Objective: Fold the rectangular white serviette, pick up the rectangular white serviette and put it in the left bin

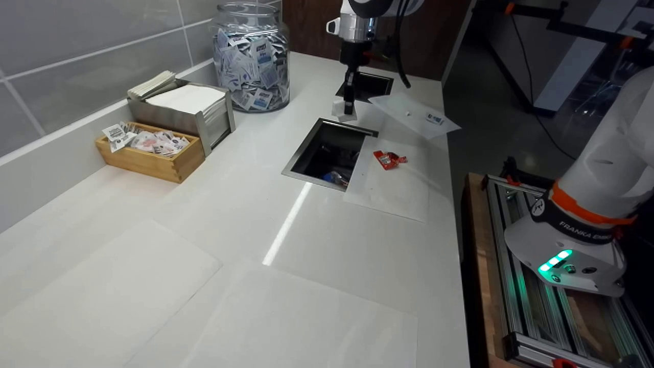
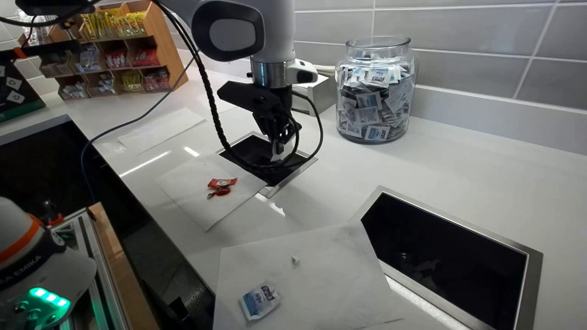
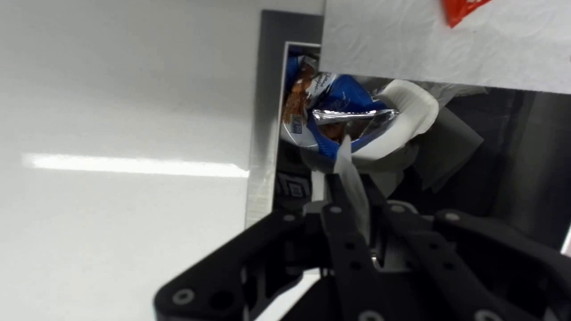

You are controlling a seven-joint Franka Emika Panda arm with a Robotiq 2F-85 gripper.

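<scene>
Tool (image 3: 351,187) pinching the white serviette (image 3: 349,171) over the mouth of the left bin (image 3: 266,116); in the wrist view, it stands edge-on in my grasp, its free tip reaching past the tool. I judge it very light, soft and limp (a paper napkin, unlikely to slip but easily creased or torn). My best hold is across all the layers, which seem folded small, with gentle pressure; taken by a single ply, it would probably unfold. Being so light, it may drift or cling to the tool when let go, so I should release it well clear of the white sheet (image 3: 441,53), which lies over one edge of that bin.
</scene>
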